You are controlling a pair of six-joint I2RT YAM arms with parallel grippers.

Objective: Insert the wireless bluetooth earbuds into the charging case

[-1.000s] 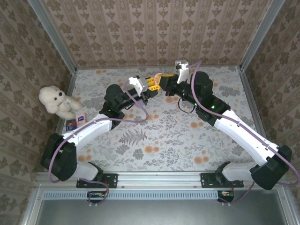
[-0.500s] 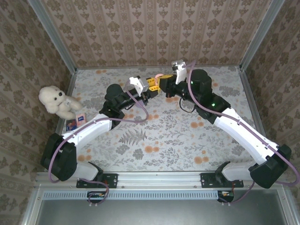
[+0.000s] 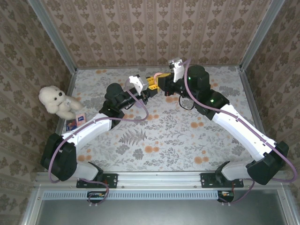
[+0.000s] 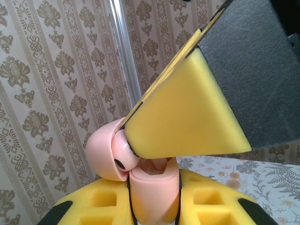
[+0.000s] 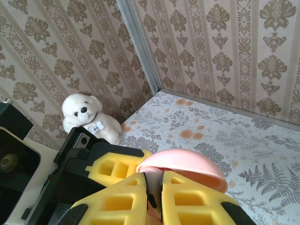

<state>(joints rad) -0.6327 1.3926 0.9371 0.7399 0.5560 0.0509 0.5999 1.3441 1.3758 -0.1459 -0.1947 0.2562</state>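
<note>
Clamping the charging case, left gripper, right gripper nearly closed, touching its lid.

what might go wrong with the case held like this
The charging case is pinched in mid-air by the left gripper; the right gripper's finger bearing on it might lever it loose, dropping it to the table. The open lid juts out beside that finger and may get snagged or forced back.
</note>
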